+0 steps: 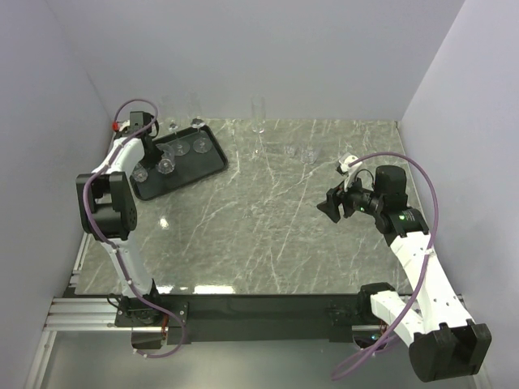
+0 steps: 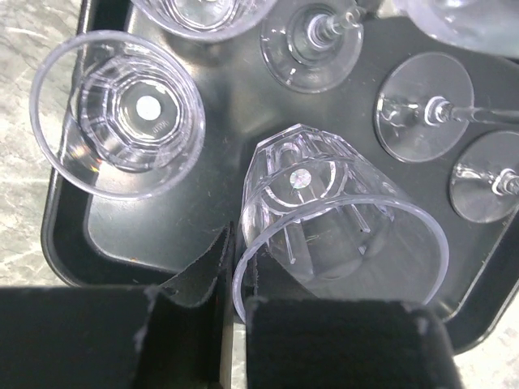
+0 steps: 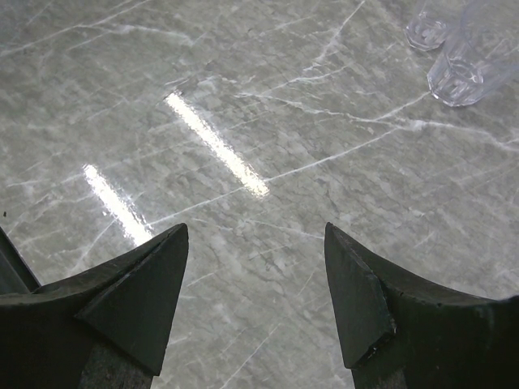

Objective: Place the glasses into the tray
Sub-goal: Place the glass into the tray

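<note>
The black tray (image 1: 197,170) lies at the far left and holds several clear glasses. In the left wrist view my left gripper (image 2: 239,261) is shut on the rim of a faceted tumbler (image 2: 324,211), one finger inside and one outside, over the tray floor (image 2: 223,113). Another tumbler (image 2: 117,113) stands upright beside it, with stemmed glass bases (image 2: 424,105) to the right. The left gripper also shows in the top view (image 1: 148,154). My right gripper (image 1: 331,207) is open and empty above bare marble (image 3: 253,243). Two small tumblers (image 1: 290,151) and a tall flute (image 1: 259,121) stand on the table.
The two table tumblers also show at the top right of the right wrist view (image 3: 458,77). Grey walls close in the table at the back and both sides. The tray sits close to the left wall.
</note>
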